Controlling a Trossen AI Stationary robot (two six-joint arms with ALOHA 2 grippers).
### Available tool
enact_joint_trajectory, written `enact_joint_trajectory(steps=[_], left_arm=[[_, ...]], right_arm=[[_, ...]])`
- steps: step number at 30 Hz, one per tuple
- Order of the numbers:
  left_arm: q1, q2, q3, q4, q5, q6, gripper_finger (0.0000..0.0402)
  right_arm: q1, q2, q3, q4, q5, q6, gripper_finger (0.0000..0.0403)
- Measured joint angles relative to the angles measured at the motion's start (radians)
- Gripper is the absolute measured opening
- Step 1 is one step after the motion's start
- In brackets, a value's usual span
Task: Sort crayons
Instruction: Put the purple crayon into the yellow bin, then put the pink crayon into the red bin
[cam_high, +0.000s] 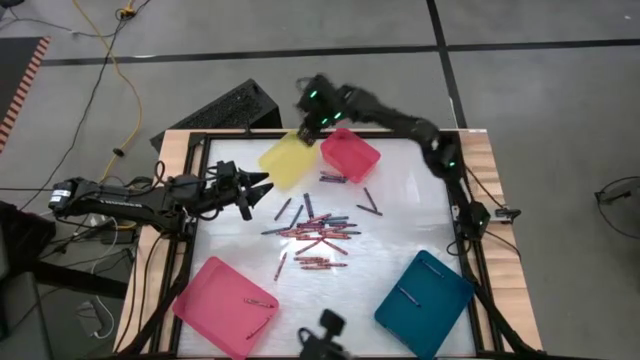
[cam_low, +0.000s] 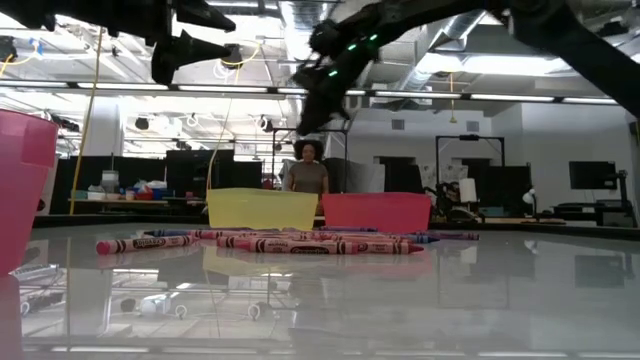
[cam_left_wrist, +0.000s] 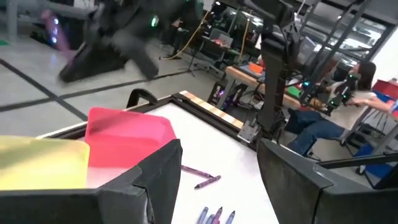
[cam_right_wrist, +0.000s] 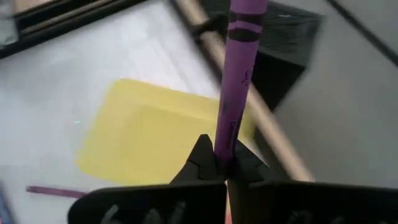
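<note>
The right tool pinches a purple crayon above the yellow tray, at 12 o'clock on the desk. Center it over the tray, lower, then release. The left tool waits half open at 9 o'clock.

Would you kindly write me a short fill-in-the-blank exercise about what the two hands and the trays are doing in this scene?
1. The right hand is shut on a ____ crayon.
2. That hand hangs above the far edge of the table, by the ____ tray and the small pink tray.
3. The left hand is ____ and holds nothing.
4. The teal tray sits at the table's near ____ corner.

Missing words: purple; yellow; open; right
</note>
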Motion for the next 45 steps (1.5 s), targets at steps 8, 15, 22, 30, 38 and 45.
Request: enact_joint_trajectory(steps=[8,15,22,30,38,45], left_arm=[[0.0,0.0,0.0,-0.051,0.001,-0.082,0.0199],[0.0,0.0,0.0,-0.099,0.001,-0.14,0.0199],[0.0,0.0,0.0,-0.129,0.001,-0.152,0.0199],[0.0,0.01,0.0,-0.191,0.084,-0.088,0.0199],[0.001,0.142,0.0,-0.211,0.247,0.045,0.0199],[0.041,0.313,0.0,-0.031,0.396,0.088,0.0199]], right_arm=[[0.064,0.132,-0.001,0.075,0.01,0.019,0.0007],[0.059,0.157,-0.001,0.06,0.016,0.053,0.0043],[0.06,0.157,-0.001,0.057,0.016,0.027,0.009],[0.053,0.048,-0.001,-0.072,-0.035,0.002,0.0109],[0.054,-0.248,0.001,-0.283,-0.035,-0.01,0.0109],[0.111,-0.46,0.001,-0.386,-0.018,0.036,0.0109]])
